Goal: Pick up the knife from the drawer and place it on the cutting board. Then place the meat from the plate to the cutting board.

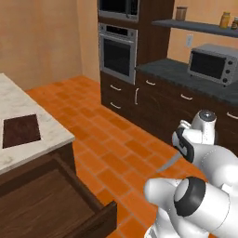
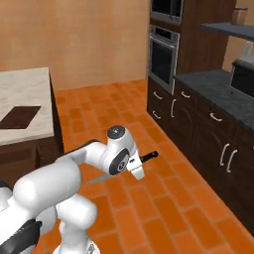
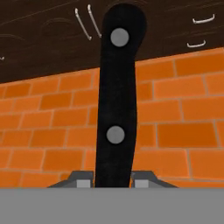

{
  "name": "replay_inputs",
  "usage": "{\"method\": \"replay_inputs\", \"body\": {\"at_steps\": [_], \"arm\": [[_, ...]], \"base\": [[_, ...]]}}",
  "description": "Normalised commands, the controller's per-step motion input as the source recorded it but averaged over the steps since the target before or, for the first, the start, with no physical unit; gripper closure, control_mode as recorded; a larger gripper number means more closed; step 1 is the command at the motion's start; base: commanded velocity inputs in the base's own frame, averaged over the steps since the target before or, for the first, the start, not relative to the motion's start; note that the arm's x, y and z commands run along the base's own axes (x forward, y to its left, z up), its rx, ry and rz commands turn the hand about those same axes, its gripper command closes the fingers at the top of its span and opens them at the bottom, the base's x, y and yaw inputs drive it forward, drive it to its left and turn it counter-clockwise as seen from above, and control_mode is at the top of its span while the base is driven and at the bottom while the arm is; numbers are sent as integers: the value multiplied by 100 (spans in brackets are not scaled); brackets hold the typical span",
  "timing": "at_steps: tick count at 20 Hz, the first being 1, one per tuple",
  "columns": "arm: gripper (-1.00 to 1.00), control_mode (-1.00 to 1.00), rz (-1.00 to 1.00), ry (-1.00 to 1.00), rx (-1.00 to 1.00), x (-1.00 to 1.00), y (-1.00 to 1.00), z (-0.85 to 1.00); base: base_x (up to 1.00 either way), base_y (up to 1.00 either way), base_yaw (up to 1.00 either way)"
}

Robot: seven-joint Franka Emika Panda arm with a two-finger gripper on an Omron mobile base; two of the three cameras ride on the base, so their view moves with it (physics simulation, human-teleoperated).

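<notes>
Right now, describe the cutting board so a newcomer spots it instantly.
Find the pale marble island counter on the left, above the open drawer. The cutting board lies flat on top: a thin dark reddish-brown rectangle, the one dark patch on that light stone.

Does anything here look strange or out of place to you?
Two things stand out. The drawer under the island hangs wide open. And the knife is up in the air over the orange floor, its black handle clamped in the pincer, away from the cutting board on the island. Nothing looks spilled or broken.
</notes>
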Motion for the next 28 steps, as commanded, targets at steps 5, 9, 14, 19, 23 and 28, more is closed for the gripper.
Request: {"method": "replay_inputs", "body": {"at_steps": [5, 9, 14, 19, 23, 28], "arm": [[100, 100, 0, 0, 0, 0, 0, 0], [100, 100, 0, 0, 0, 0, 0, 0], [100, 100, 0, 0, 0, 0, 0, 0], [100, 100, 0, 0, 0, 0, 0, 0], [100, 100, 0, 0, 0, 0, 0, 0], [100, -100, 3, 0, 0, 26, 27, 1]], "base": [[63, -95, 19], [79, -45, 62], [80, -28, 69], [99, -9, 52], [100, -9, 24], [54, 11, 7]]}}
